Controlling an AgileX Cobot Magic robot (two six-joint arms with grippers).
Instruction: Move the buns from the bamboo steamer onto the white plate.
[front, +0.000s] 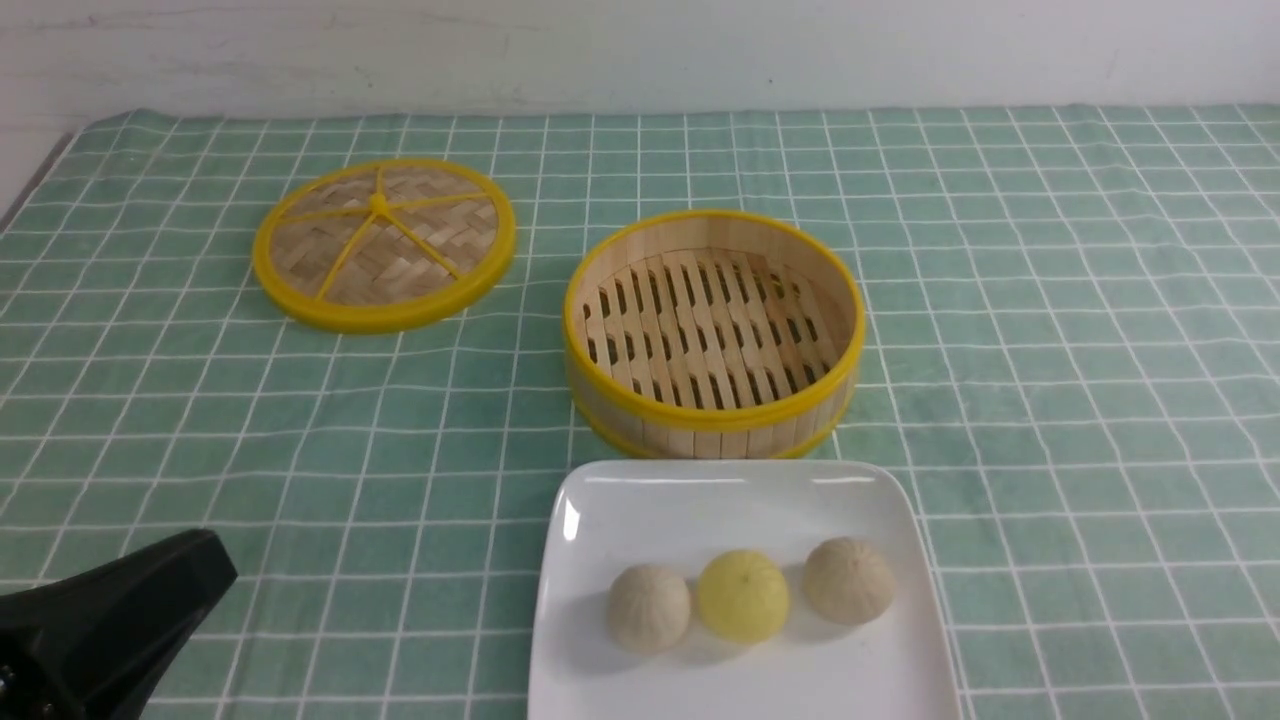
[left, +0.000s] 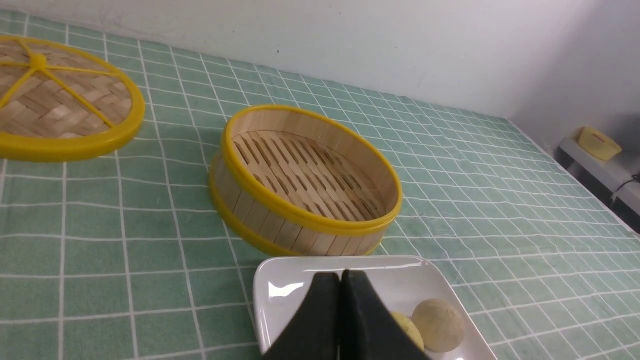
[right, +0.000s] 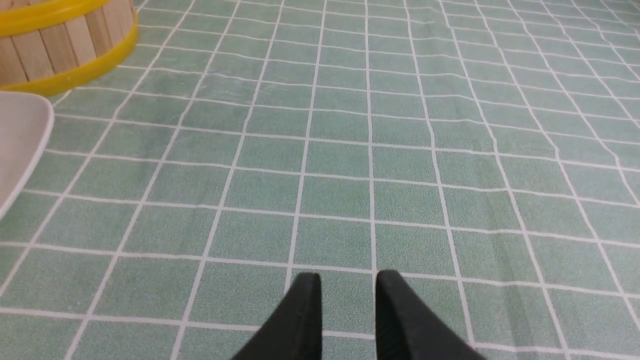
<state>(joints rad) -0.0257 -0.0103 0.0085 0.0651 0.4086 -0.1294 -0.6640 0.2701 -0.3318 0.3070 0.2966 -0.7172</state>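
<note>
Buns (front: 748, 595) on the plate (front: 745, 500) — left jaws closed, right parted, both holding nothing.

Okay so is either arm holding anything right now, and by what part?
Nothing is held: the left gripper's jaws are shut, the right gripper's open.
</note>
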